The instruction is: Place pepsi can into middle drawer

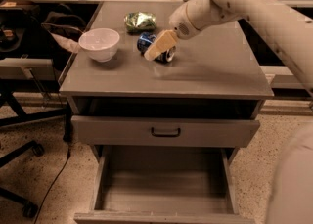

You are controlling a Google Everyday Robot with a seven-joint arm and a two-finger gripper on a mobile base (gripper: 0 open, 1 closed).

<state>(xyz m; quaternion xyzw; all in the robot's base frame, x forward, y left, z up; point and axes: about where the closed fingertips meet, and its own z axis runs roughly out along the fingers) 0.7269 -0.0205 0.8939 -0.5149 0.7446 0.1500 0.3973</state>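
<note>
Pepsi can is on the cabinet top, back-centre. It looks to be lying on its side, blue body to the left, silver end to the right. The green snack bag sits just behind it and the white bowl is off to its left, apart. The middle drawer is pulled out at the bottom of the cabinet with a bare floor.

Risks as I read them:
- A can on its side rolls. An off-centre squeeze or a nudge on the curved wall could squirt it toward the bag or off the front edge.
- Gripping near the silver end rather than mid-body gives a weak hold, so it could slip on the lift.
- The drawer is well below the top, under the closed drawer front with its dark handle. Swinging down too tight could clip the can on the cabinet edge or that front.
- Releasing high could bounce or roll the can over the low side walls. Releasing too far forward could miss the drawer altogether.
- The bag is close enough to get dragged if the approach runs long.

Tool: the gripper is still above the can, showing across its front and covering its middle. Can't tell whether it's in contact or only very nearly so, whether it's spread or closed, or whether it has the can pinched yet. The can doesn't look lifted.
</note>
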